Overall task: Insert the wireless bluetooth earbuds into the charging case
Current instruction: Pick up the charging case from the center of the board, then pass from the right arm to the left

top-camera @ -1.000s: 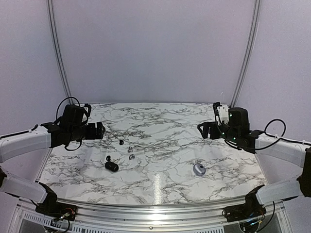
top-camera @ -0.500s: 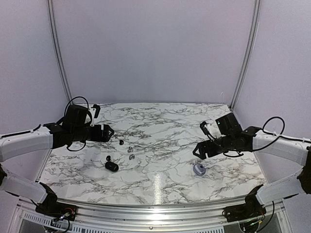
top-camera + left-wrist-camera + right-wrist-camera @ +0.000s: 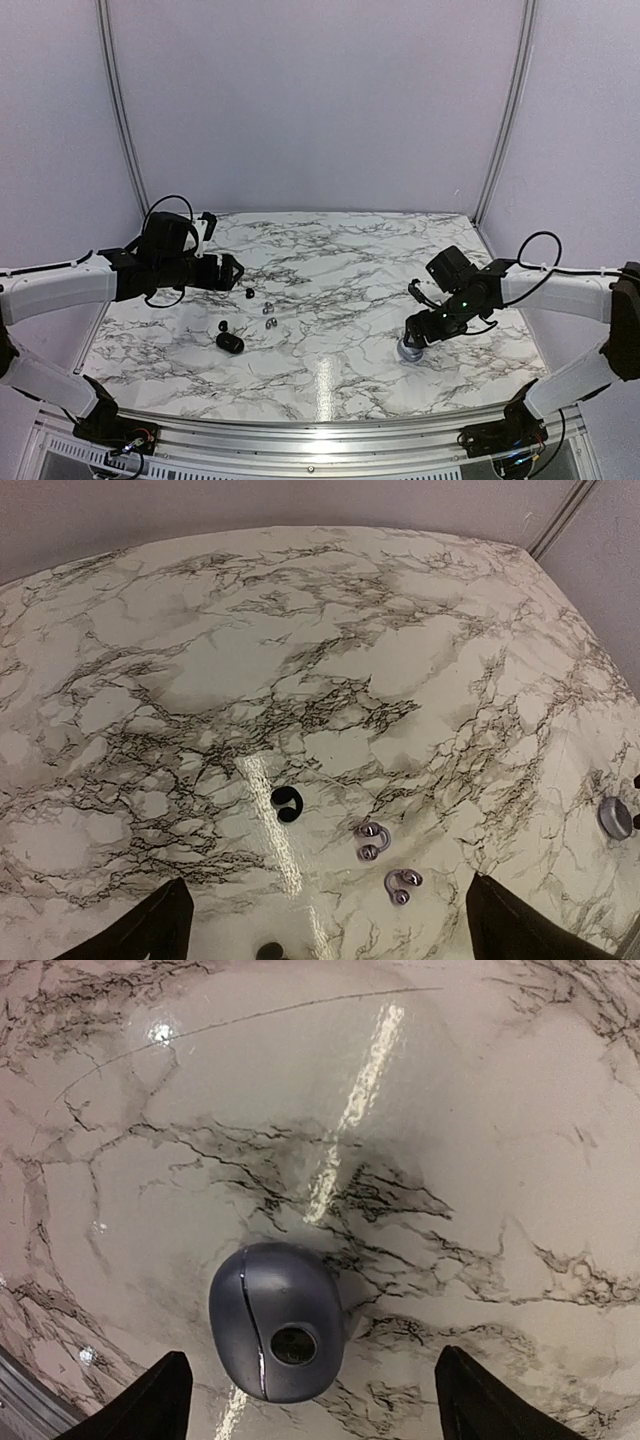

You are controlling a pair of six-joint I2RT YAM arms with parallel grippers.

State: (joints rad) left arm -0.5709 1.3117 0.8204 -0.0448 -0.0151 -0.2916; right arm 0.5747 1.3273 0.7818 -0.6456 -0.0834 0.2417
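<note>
Right gripper [image 3: 315, 1410] open – jaws straddle grey case [image 3: 277, 1320], not gripping. Left gripper [image 3: 330, 920] wide open, empty, left of buds [image 3: 370, 840].

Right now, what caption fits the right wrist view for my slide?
Open right pincer hovers over the closed silvery-grey charging case on the marble table.

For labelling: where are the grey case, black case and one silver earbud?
grey case [image 3: 277, 1305], right wrist view, shell top.
black case [image 3: 230, 343], top view, body middle.
silver earbud [image 3: 370, 833], left wrist view, rounded body.
</note>
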